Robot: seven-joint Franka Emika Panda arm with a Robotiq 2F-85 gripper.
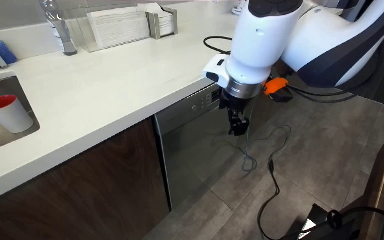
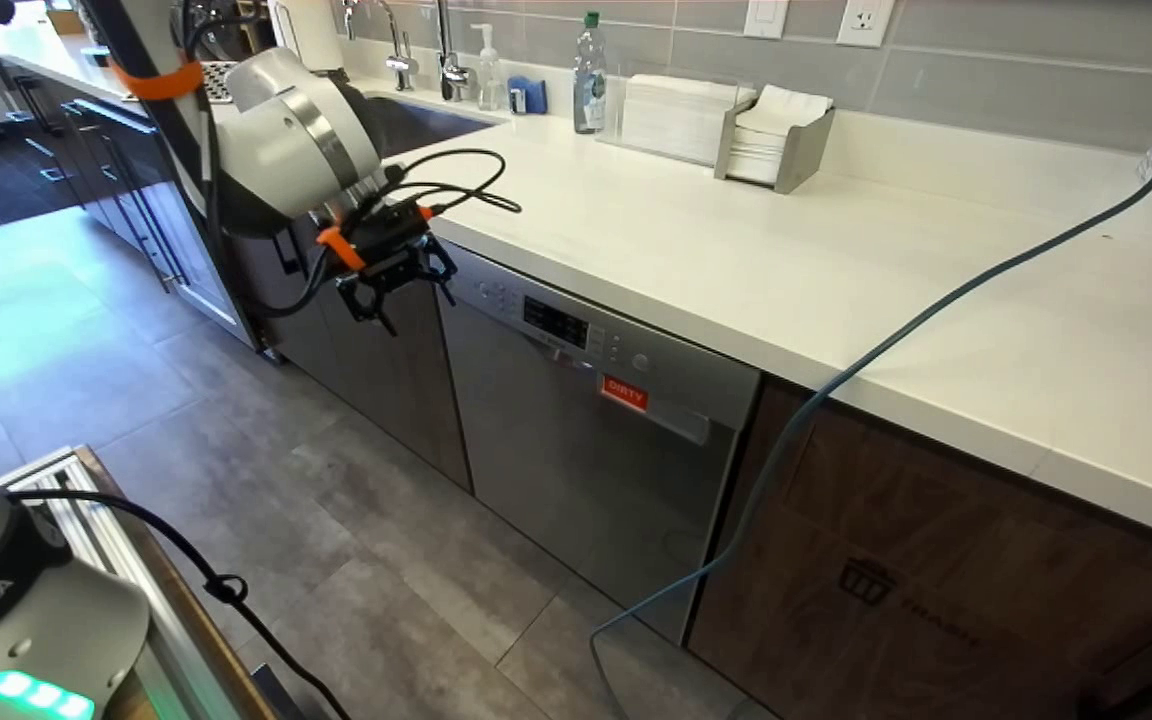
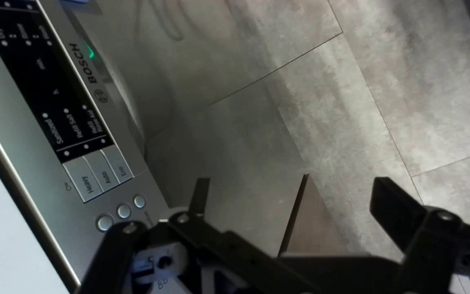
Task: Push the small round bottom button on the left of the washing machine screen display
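The silver Bosch machine [image 1: 192,156] sits under the counter; it also shows in an exterior view [image 2: 576,450]. Its dark display [image 3: 43,81] is at the left of the wrist view and also shows in an exterior view [image 2: 556,322]. Three small round buttons stand in a row beside the display; the bottom button [image 3: 139,201] is nearest the panel's lower edge. My gripper [image 3: 292,190] is open and empty, its left finger just to the right of the buttons in the picture. In both exterior views the gripper [image 1: 238,126] [image 2: 423,315] hangs in front of the machine's upper area, apparently not touching it.
The white countertop [image 1: 118,76] overhangs the panel. A sink with a cup [image 1: 12,115], a bottle [image 2: 589,80] and a napkin holder [image 2: 776,145] are on it. A cable [image 2: 796,430] hangs across the machine's right side. A red DIRTY sign [image 2: 624,392] is on the door.
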